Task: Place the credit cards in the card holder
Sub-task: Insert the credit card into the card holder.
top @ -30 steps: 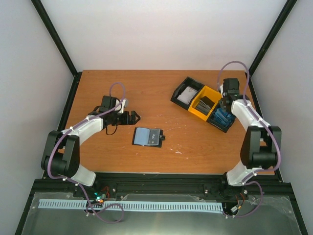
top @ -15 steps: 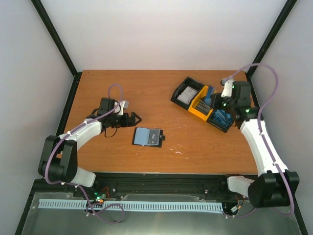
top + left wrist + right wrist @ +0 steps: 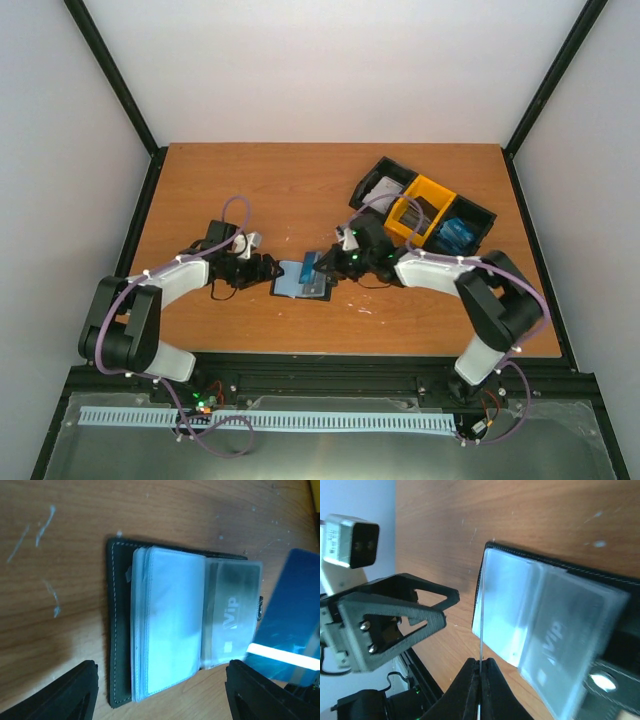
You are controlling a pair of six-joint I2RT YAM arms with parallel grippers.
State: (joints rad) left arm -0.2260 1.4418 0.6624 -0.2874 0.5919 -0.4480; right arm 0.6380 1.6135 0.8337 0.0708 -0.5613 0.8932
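one: one credit card [image 3: 292,630] is in play, bright blue, clamped edge-on in the right tool [image 3: 480,667] and hanging over the card holder [image 3: 303,281]. where's the risk?

two: the aim. the holder lies open on the table [image 3: 200,190], with its clear sleeves [image 3: 170,625] fanned and loose. from the right wrist, the card's edge runs over the pale sleeves, on the side away from the one marked vip. i can't tell which pocket mouth it lines up with, or whether it touches yet.

one: so it could miss?

two: i'd judge so. if it comes down between sleeves rather than into one, it would skid across the plastic or wedge in the fold. a slanted push could also bend the thin card or twist it in the grip.

one: and the holder itself?

two: light, i'd guess, and nothing pins it. the left tool [image 3: 268,268] sits just beside the edge nearer its own arm, jaws apart, gripping nothing. a sideways shove may skate the holder over the wood.

one: the others?

two: more blue cards [image 3: 455,236] lie in an end compartment of the black-and-yellow tray [image 3: 432,183], well apart.
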